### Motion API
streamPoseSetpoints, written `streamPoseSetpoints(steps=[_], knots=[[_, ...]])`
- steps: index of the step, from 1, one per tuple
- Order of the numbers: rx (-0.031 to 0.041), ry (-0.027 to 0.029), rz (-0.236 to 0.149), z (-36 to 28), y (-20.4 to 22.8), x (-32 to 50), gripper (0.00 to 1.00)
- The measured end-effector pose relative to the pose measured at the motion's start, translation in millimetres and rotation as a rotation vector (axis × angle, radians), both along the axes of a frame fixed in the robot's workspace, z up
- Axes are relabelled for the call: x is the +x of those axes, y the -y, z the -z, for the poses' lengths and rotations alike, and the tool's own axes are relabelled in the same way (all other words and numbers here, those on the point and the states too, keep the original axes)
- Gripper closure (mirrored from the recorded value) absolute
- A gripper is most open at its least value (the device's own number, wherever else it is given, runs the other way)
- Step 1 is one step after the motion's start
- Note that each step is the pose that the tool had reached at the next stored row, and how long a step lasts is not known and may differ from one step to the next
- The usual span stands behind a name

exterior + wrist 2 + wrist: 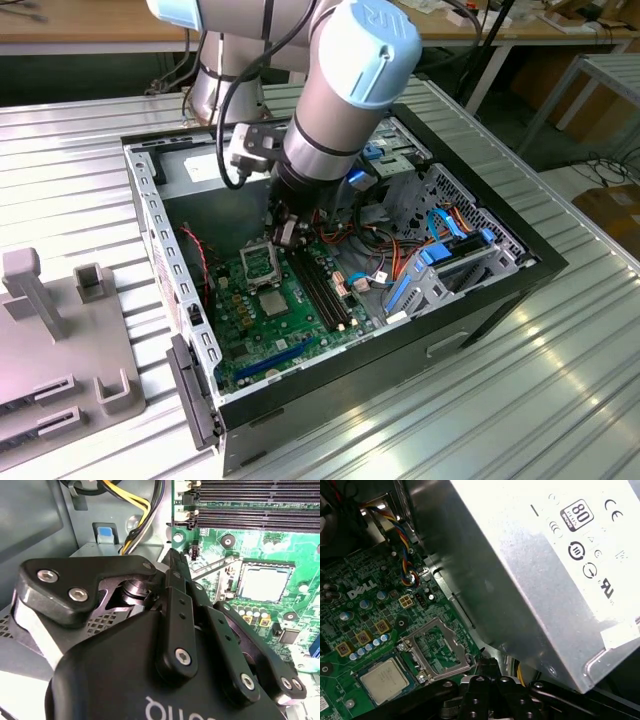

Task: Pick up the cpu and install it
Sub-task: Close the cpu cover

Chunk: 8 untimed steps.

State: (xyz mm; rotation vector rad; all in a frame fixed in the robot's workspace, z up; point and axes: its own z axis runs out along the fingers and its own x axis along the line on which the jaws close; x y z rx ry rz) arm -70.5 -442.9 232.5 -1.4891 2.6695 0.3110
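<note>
The cpu (pixel 384 680), a small square chip with a silver top, lies flat in its socket on the green motherboard (pixel 350 625). Beside it the socket's metal frame (pixel 437 650) is swung open. In the second wrist view the cpu (pixel 265 582) shows with the thin socket lever (pixel 212 566) along one side. In the exterior view the cpu (pixel 272 302) sits just in front of the open frame (pixel 258 262). My gripper (pixel 287 238) hangs inside the case just behind the socket. Its tips (pixel 172 559) are shut on nothing, close to the lever's end (pixel 487 662).
The silver power supply (pixel 545 555) stands close beside the gripper. Black memory slots (pixel 320 285) run along the board next to the socket. Cables and a drive cage with blue clips (pixel 450 260) occupy the case's right in the exterior view. A grey fixture (pixel 60 330) lies on the table at that view's left.
</note>
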Motion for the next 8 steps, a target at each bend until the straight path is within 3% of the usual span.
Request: streamPoseSetpoints(steps=[8], knots=[[-0.0027,-0.0001,-0.003,-4.9,0.9,-1.7,0.89]])
